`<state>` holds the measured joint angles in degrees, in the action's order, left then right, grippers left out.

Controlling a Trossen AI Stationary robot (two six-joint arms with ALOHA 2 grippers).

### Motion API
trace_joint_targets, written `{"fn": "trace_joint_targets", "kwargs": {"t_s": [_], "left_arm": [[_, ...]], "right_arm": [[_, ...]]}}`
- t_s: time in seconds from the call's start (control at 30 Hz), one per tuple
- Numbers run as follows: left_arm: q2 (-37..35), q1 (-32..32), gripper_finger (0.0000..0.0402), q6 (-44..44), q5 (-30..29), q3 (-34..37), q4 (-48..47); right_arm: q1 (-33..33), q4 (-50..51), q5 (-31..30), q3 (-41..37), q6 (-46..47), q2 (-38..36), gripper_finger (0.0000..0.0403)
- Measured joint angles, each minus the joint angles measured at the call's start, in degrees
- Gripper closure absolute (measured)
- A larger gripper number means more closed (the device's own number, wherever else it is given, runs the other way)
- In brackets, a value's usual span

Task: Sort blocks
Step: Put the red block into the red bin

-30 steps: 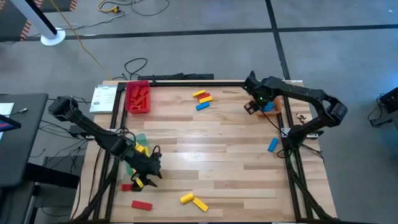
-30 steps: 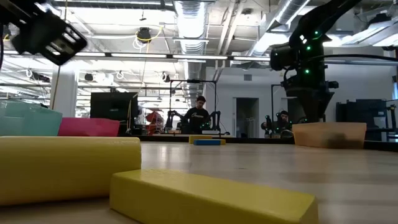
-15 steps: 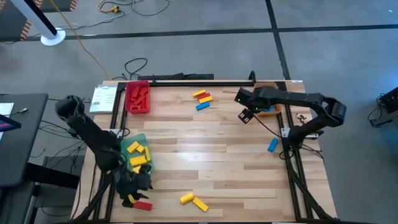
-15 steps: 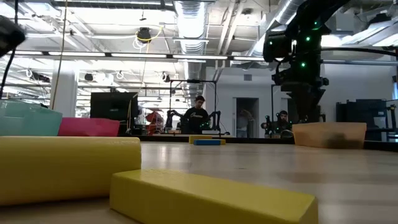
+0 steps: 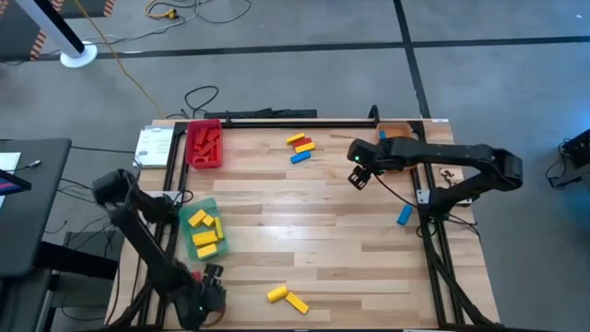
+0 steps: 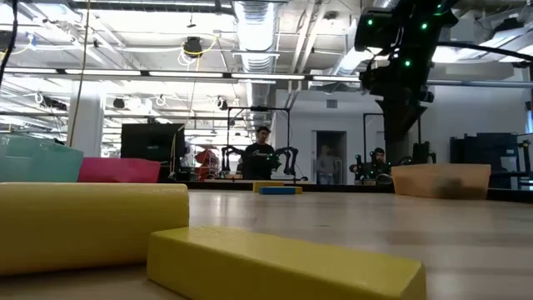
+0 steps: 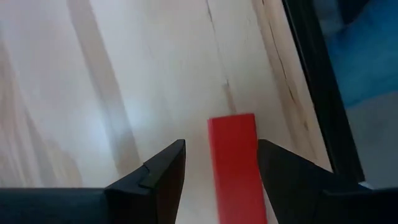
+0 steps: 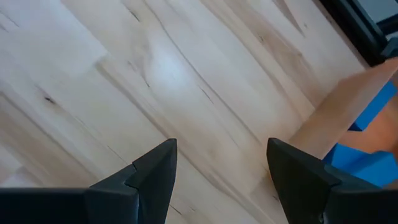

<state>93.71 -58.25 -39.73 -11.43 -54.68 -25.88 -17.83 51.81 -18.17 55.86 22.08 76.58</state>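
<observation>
My left gripper [image 5: 207, 297] [image 7: 221, 144] is open at the table's near-left corner. It points down over a red block [image 7: 235, 168] that lies flat on the wood between its fingers. In the high view the gripper hides this block. My right gripper [image 5: 359, 173] [image 8: 222, 143] is open above bare wood, just left of the orange tray [image 5: 398, 136] [image 8: 339, 121], which holds blue blocks [image 8: 364, 155]. The green tray [image 5: 204, 231] holds yellow blocks and the red tray [image 5: 204, 144] holds red ones.
Loose blocks lie on the table: a yellow, red and blue cluster [image 5: 300, 148] at the far middle, a blue block [image 5: 404, 215] near the right edge, and two yellow blocks [image 5: 277, 294] [image 5: 297, 302] [image 6: 83, 225] by the near edge. A black rail [image 7: 317, 93] runs along the table's edge beside the red block.
My left gripper has swung from beside the green tray toward the near edge and now sits over the red block at the near-left corner. My right gripper has left the orange tray, moving toward the table's left and slightly nearer, and has risen.
</observation>
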Motion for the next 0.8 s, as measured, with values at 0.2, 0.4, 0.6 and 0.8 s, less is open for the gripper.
{"fn": "trace_joint_targets", "kwargs": {"t_s": [0.2,0.4,0.6,0.8], "left_arm": [[8.6,-2.0,0.0208,-0.2,-0.7,-9.2,-9.3],[11.3,-3.1,0.0208,-3.5,-3.0,-11.7,-11.7],[11.4,-3.3,0.0209,-10.1,-5.3,-11.5,-15.3],[11.4,-3.3,0.0268,-10.6,-5.3,-11.5,-15.2]], "right_arm": [[2.1,-1.5,-0.1,0.0,0.5,-0.6,0.0143],[3.4,-3.0,-0.2,0.0,0.5,-0.4,0.0143],[4.9,-4.5,-0.2,0.0,0.5,-0.4,0.0143],[6.5,-4.7,-0.2,0.0,0.5,-0.4,0.0143]]}}
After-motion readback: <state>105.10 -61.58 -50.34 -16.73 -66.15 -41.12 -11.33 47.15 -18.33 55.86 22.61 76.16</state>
